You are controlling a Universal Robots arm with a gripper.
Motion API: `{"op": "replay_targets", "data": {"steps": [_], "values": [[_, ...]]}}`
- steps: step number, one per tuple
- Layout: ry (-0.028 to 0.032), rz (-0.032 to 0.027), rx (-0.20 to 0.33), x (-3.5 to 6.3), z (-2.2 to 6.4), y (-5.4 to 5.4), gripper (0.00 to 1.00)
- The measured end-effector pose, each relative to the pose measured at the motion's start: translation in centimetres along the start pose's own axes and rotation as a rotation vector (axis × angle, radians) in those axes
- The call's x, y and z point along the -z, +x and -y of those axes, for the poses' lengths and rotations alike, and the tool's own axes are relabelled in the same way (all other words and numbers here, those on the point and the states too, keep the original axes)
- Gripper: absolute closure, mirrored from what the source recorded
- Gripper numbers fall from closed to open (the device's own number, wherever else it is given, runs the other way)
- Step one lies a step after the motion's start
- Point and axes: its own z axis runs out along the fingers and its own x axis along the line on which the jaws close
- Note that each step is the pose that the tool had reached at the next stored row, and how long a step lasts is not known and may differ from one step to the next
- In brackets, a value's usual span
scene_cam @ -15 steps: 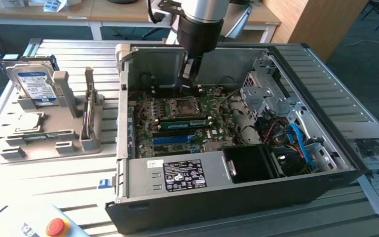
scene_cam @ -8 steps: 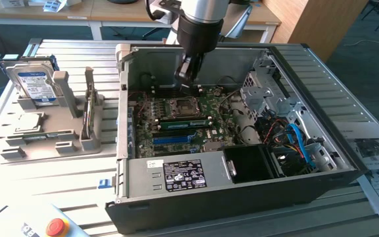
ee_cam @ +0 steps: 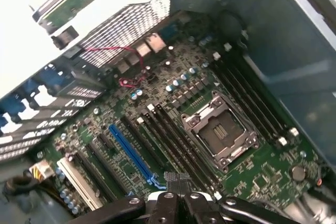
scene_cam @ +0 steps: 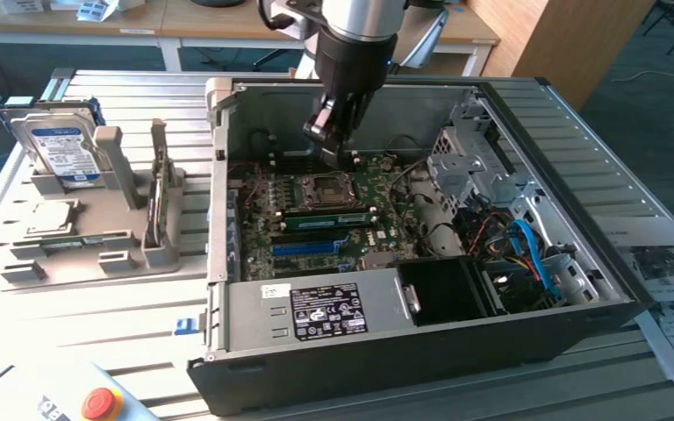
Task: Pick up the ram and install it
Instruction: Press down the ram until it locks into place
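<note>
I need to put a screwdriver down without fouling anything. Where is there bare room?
Free: the ribbed metal table between the grey parts holder and the black computer case. Crowded: inside the case, around the green motherboard and cables.

We see a slatted aluminium table [scene_cam: 103, 307] carrying an open computer case [scene_cam: 431, 342], a grey parts holder [scene_cam: 103, 254] and printed sheets [scene_cam: 670, 289].

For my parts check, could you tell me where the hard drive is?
Exterior view's left: the hard drive stands in the grey holder beside the computer case.
</note>
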Motion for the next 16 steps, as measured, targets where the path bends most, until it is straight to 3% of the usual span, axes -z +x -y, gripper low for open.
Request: {"op": "replay_targets", "data": {"steps": [16], "values": [[0.0006, 0.0150, -0.291, -0.02, 0.00, 0.00, 0.90]]}}
